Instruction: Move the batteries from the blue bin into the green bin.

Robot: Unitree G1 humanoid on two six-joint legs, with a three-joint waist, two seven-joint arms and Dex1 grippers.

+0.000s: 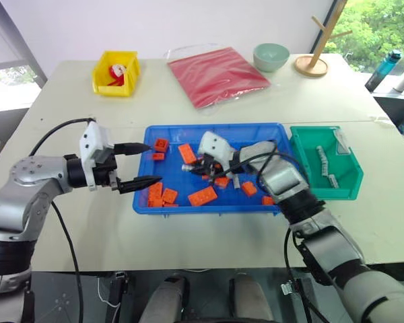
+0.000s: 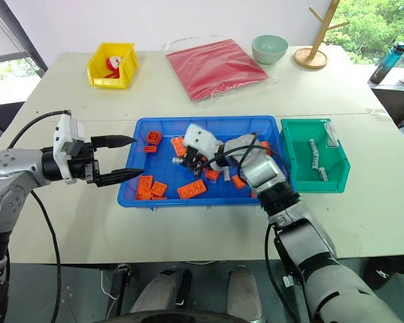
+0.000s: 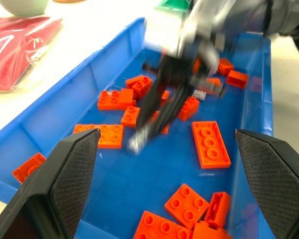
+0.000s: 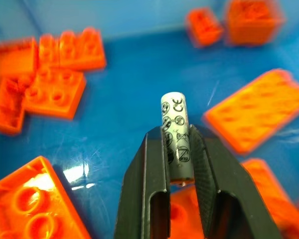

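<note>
Hidden or unclear: part of the blue bin (image 1: 145, 202) floor at its 3 o'clock end is covered by the right arm, so any batteries lying there cannot be counted. The right gripper is blurred in the left wrist view. The contents of the yellow bin (image 1: 116, 73), at 11 o'clock on the tabletop (image 1: 67, 108), are too small to be identified beyond a red and white item.

Right gripper (image 4: 178, 144): jaws closed onto one battery (image 4: 175, 130), which is gripped by its lower half, its upper end standing clear of the fingertips. The battery is held above the blue floor, among orange bricks (image 1: 202, 196), at the bin's centre.

Left gripper (image 1: 143, 163): jaws wide apart, nothing between them, held at the bin's 9 o'clock rim.

Green bin (image 1: 303, 180): placed just beside the blue bin at 3 o'clock; several batteries (image 1: 321, 160) are seen lying inside.

Also on the tabletop: a red bag (image 1: 215, 74) at 12 o'clock, a pale bowl (image 1: 271, 56) and a wooden stand (image 1: 316, 47) at 1 o'clock.
</note>
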